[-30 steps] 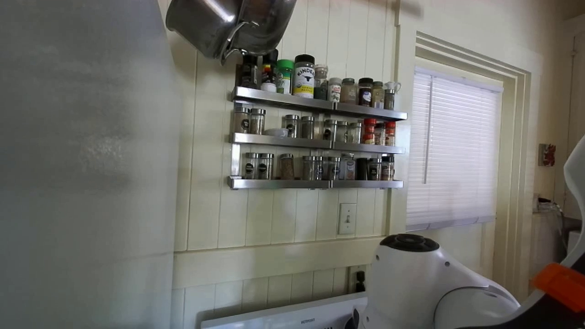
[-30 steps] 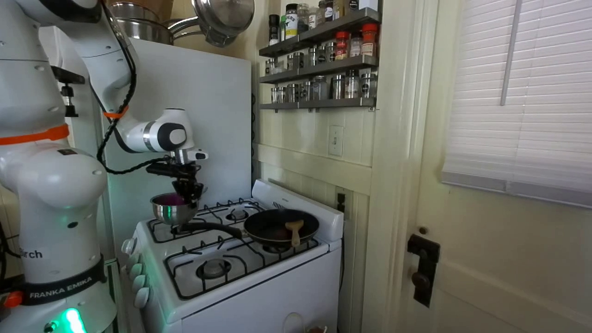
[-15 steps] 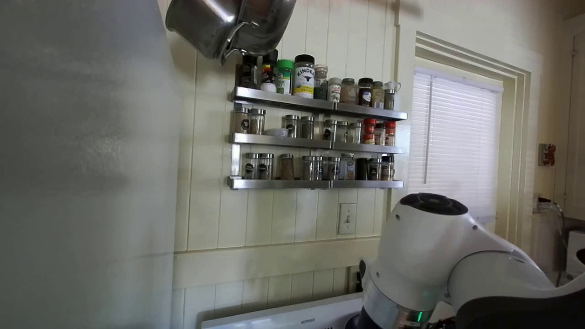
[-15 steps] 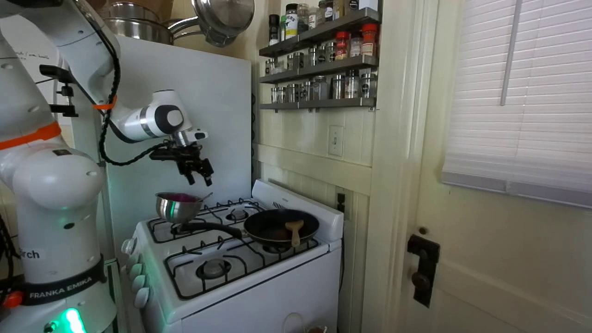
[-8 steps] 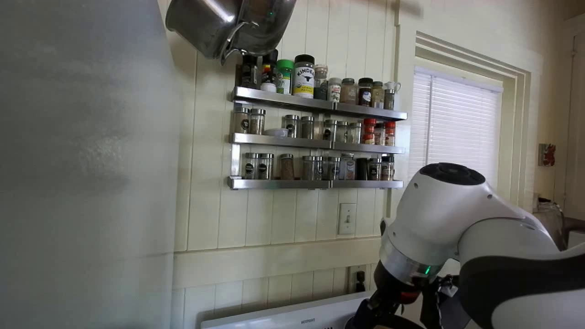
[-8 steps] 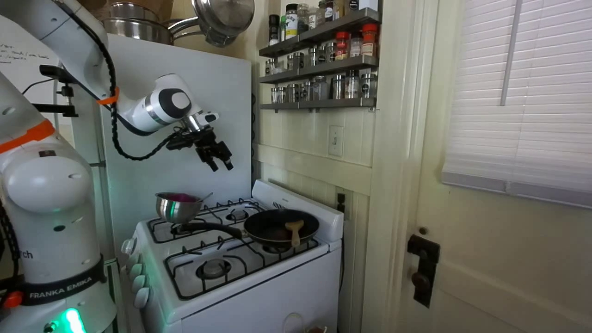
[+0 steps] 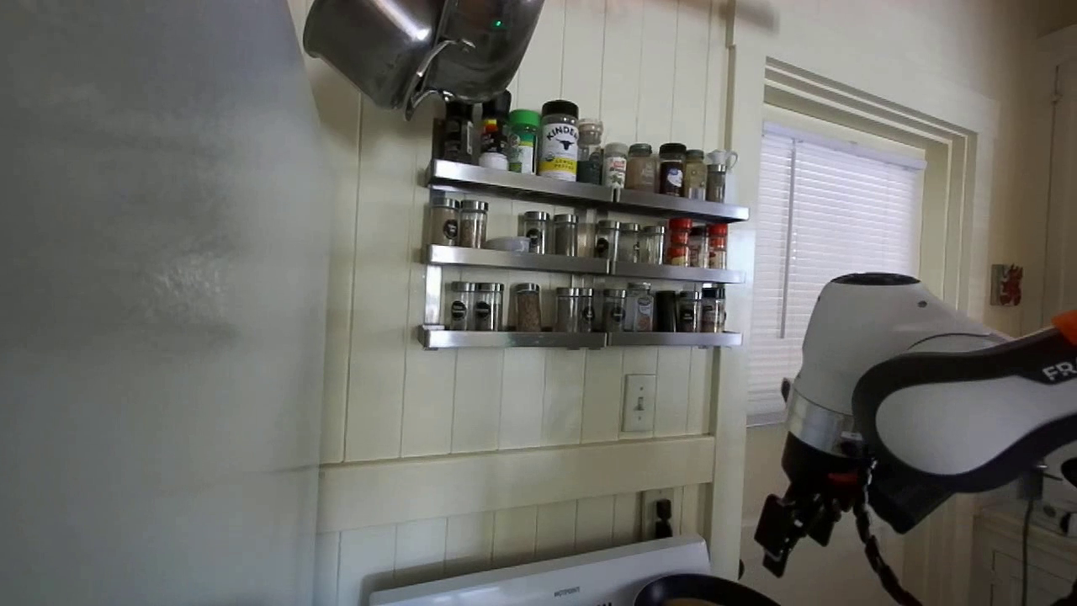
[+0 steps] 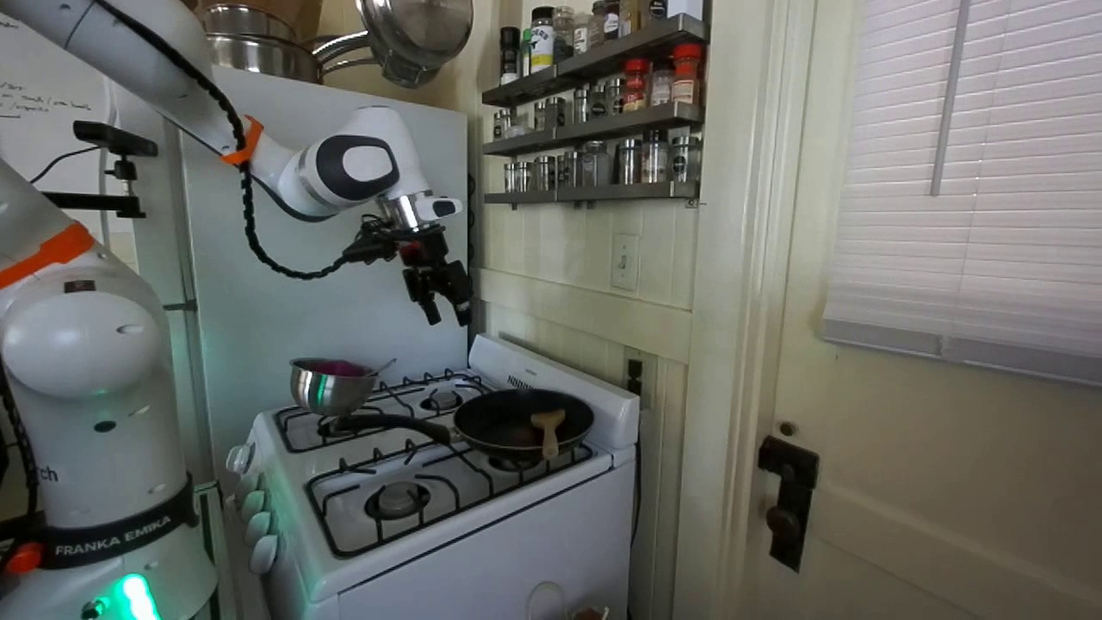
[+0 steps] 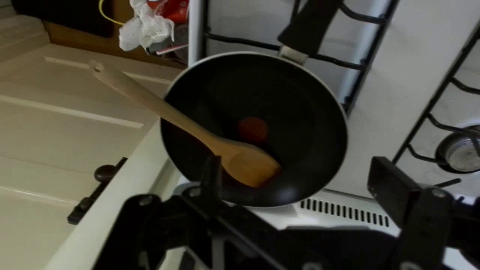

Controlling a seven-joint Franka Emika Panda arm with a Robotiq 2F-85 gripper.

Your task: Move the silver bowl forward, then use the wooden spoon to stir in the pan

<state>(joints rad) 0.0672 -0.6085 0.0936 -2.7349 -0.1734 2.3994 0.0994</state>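
Nearest, at the left, stands the base [image 8: 120, 456] of the robot, with a green light [image 8: 138, 597] shining on it; at the right there is a door [image 8: 930, 551]. Between them is the white stove [image 8: 482, 551], and its knobs [image 8: 264, 554] are on the left side. Over its near right burner [image 8: 514, 466] rests the black pan [image 8: 495, 418], whose handle [image 8: 392, 421] points to the left. The wooden spoon [image 9: 251, 165] lies with its head inside the pan, and its shaft passes over the near rim to the outside. Farther and to the left, the silver bowl [image 8: 320, 392] stands upright on the stove; something purple [image 8: 340, 368] shows inside. The end of the pan's handle is just in front of the bowl; if they touch, I cannot tell. Above the stove hangs the gripper [image 8: 448, 319], pointing down, apart from pan, spoon and bowl; in the wrist view its two fingers [image 9: 390, 180] are spread wide. Behind it is a tall white refrigerator [image 8: 258, 336] with metal pots [image 8: 258, 53] on top. Farthest, in both exterior views, three shelves [image 8: 603, 127] carry spice jars [image 8: 595, 164] on the wall [image 8: 551, 237].
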